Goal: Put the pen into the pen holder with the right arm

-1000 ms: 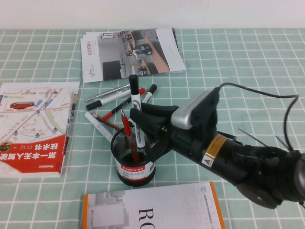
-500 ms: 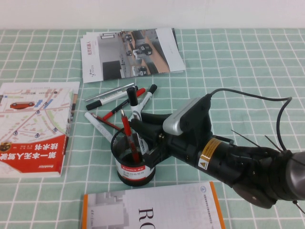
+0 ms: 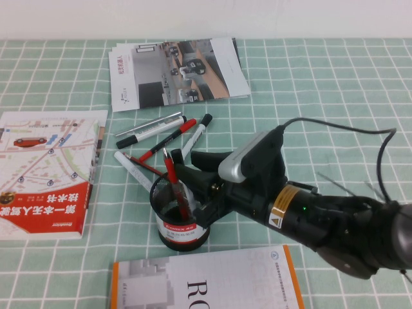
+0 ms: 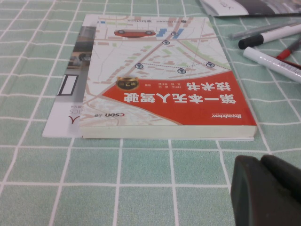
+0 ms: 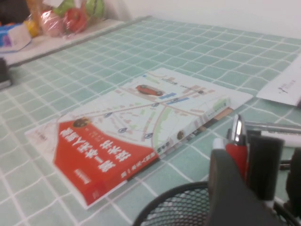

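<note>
Right gripper (image 3: 193, 187) is down in the centre of the high view, black and bulky, parked right over the small black wire-mesh pen holder (image 3: 183, 226) with its white band and red label. The thick white-barrelled marker with the black cap (image 5: 263, 162) shows in the high view and the right wrist view: it stands upright inside the gripper's span, its cap above the mesh rim (image 5: 178, 207), right beside a slim red pen (image 3: 174, 183) that leans in the cup. The right gripper has let go of the marker.

Just beyond the cup, a scatter of loose pens and markers (image 3: 161, 136) lies on the green-and-white checked tablecloth (image 3: 335, 84). A red-and-white map-cover book (image 3: 48, 174) sits at centre left, a fan of grey brochures (image 3: 174, 71) at upper centre, and an orange-edged white booklet (image 3: 206, 283) along the bottom edge.

Left gripper (image 4: 268, 190) shows only in its own wrist view, a dark shape low over the cloth near the book's edge (image 4: 169, 133); it's closed.
</note>
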